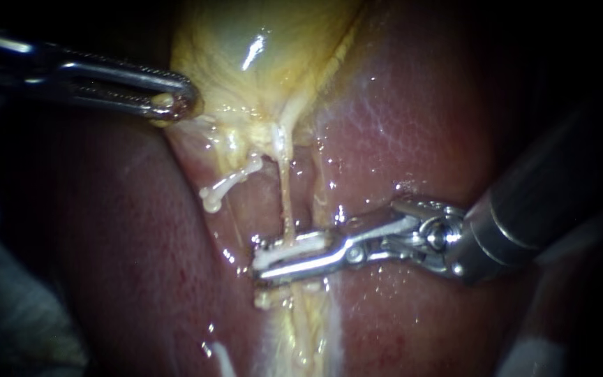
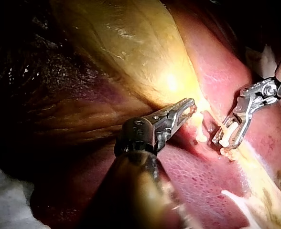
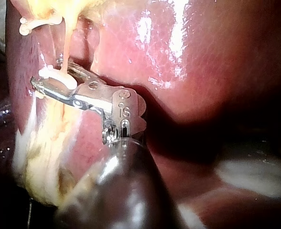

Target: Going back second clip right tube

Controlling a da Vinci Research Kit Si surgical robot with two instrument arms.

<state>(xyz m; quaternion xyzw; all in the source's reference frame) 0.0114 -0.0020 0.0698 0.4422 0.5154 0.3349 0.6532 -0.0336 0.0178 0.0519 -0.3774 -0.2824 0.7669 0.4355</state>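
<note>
One white clip [image 1: 294, 246] sits clamped in the right instrument's [image 1: 259, 263] end effector across the right tube [image 1: 286, 206]; open fully before backing straight out. The left instrument's [image 1: 174, 105] end effector grips the gallbladder [image 1: 259, 63].

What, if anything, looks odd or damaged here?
Nothing: a white clip sits closed across tissue beside the tube, and the right instrument holds a clip across the tube.

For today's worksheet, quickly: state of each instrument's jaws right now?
The left instrument is shut on the gallbladder.
The right instrument is shut on a white clip across the right tube.
</note>
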